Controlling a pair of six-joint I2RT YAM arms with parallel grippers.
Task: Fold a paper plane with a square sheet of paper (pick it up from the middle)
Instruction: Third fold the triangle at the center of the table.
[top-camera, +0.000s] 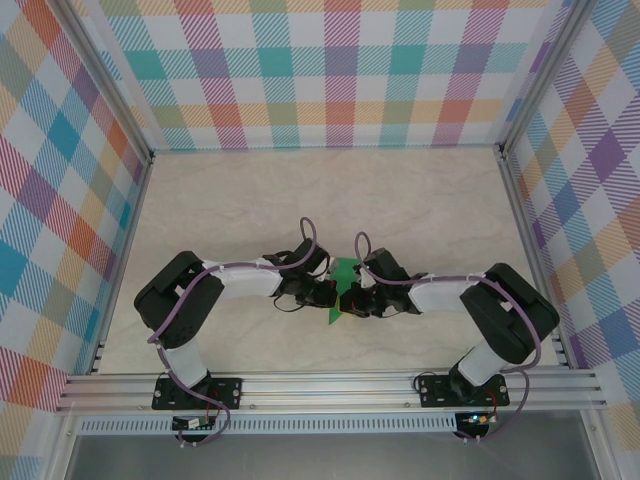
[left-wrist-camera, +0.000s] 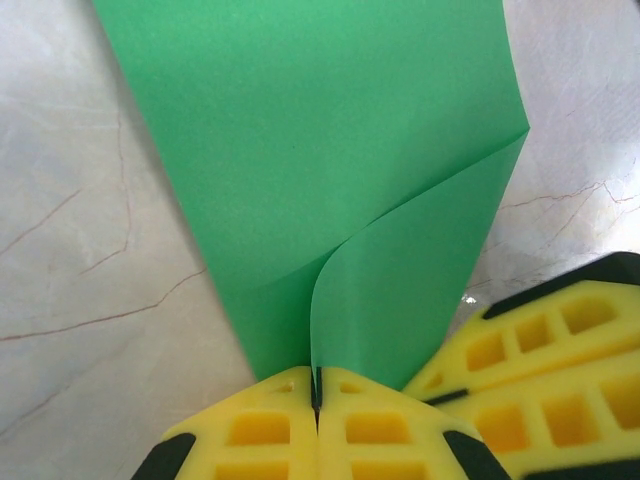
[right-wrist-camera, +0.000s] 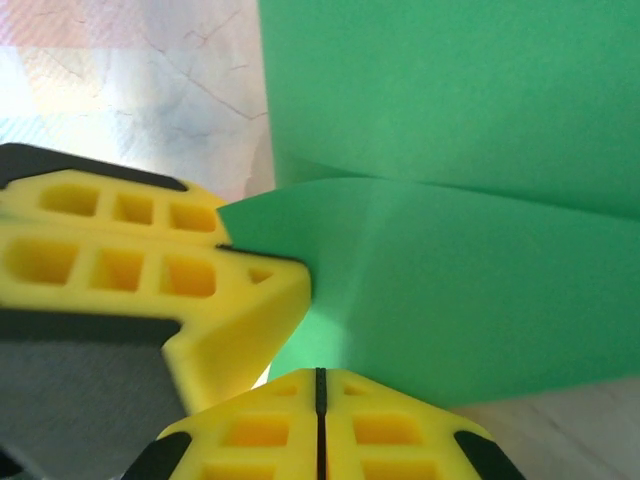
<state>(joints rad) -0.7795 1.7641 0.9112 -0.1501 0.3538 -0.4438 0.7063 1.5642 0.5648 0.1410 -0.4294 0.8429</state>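
Paper first: your green sheet of paper (top-camera: 343, 284) sits at mid-table, between the two arms. Your left gripper (top-camera: 326, 295) comes in from the left and your right gripper (top-camera: 362, 301) from the right, tips close together on the sheet.

From the left wrist, the left gripper (left-wrist-camera: 317, 398) has its yellow jaws pressed together with the sheet's (left-wrist-camera: 320, 170) edge pinched in the seam. One flap curls up from that pinch to a corner at the right. The other arm's fingers (left-wrist-camera: 540, 350) sit just beside it.

From the right wrist, the right gripper (right-wrist-camera: 320, 392) is also shut against the sheet (right-wrist-camera: 460, 260). A crease line runs across the paper. The pale veined table (top-camera: 430, 200) shows around it.
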